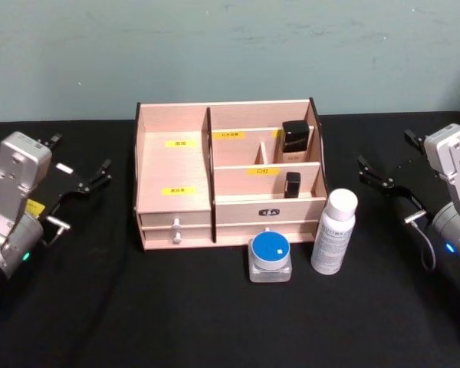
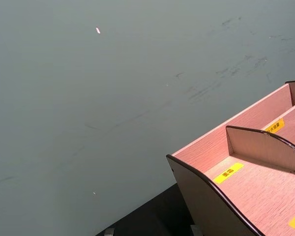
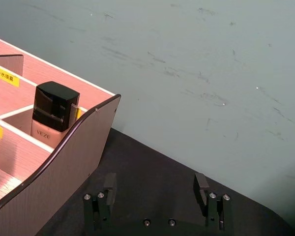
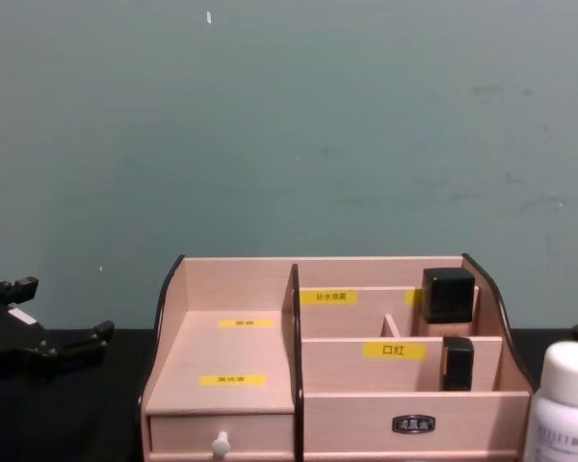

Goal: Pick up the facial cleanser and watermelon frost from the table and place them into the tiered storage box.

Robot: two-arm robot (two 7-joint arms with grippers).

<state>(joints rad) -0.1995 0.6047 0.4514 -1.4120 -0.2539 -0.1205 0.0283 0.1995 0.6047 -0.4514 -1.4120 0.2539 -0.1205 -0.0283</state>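
Observation:
The tiered storage box (image 1: 176,172) stands mid-table, pale pink wood with yellow labels and two front drawers; it also shows in the chest view (image 4: 241,361). Just in front of its right half stand a white capped bottle (image 1: 334,232), which I take for the facial cleanser, and a clear jar with a blue lid (image 1: 270,257), which I take for the watermelon frost. My left gripper (image 1: 80,157) hovers open, left of the box. On the box's right my right gripper (image 1: 387,153) is open too, seen from its wrist (image 3: 155,189) beside the box's curved side wall (image 3: 54,167).
A black-capped bottle and a smaller black item stand in the box's right compartments. The tall left compartment (image 2: 250,187) holds nothing. A black cloth covers the table (image 1: 215,322), and a teal wall (image 4: 289,125) rises behind it.

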